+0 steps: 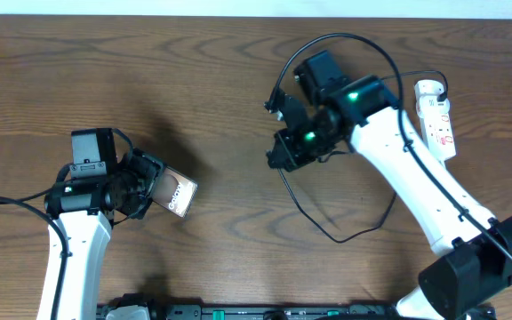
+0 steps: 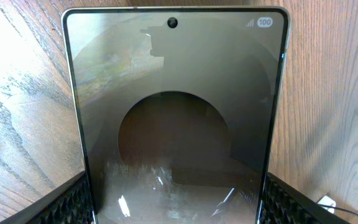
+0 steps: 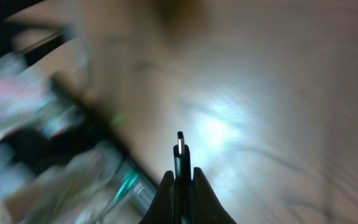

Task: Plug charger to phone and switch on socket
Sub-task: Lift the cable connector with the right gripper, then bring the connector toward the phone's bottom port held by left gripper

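Observation:
My left gripper (image 1: 149, 191) is shut on the phone (image 1: 178, 193), which it holds tilted off the table at the left. In the left wrist view the phone (image 2: 179, 118) fills the frame, screen toward the camera, its lower edges clamped between my fingers (image 2: 179, 208). My right gripper (image 1: 283, 153) is shut on the charger's connector end (image 3: 180, 152); the small tip sticks out past the fingertips (image 3: 180, 180). The black charger cable (image 1: 327, 233) loops over the table below the right arm. The white socket strip (image 1: 436, 117) lies at the far right.
A black cord runs from the strip's back end toward the right arm. The right arm stretches across the right half of the table. A dark rail (image 1: 238, 311) runs along the front edge. The right wrist view is blurred.

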Robot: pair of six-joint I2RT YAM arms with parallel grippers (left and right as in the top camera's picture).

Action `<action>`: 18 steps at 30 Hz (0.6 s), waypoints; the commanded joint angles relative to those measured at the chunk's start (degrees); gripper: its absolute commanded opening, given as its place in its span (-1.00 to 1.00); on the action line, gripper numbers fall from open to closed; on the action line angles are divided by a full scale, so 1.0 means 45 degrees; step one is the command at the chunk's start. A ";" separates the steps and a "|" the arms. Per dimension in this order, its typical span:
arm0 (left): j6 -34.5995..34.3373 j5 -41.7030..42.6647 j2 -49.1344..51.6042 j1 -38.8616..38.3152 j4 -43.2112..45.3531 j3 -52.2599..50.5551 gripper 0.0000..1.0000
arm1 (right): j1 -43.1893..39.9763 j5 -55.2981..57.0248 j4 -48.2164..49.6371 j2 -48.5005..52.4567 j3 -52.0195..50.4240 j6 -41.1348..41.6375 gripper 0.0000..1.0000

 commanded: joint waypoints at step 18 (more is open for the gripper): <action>0.0733 0.0262 -0.0092 0.0053 0.0010 0.0408 -0.86 | -0.0369 -0.7650 0.0607 0.0335 -0.3808 -0.7417 -0.98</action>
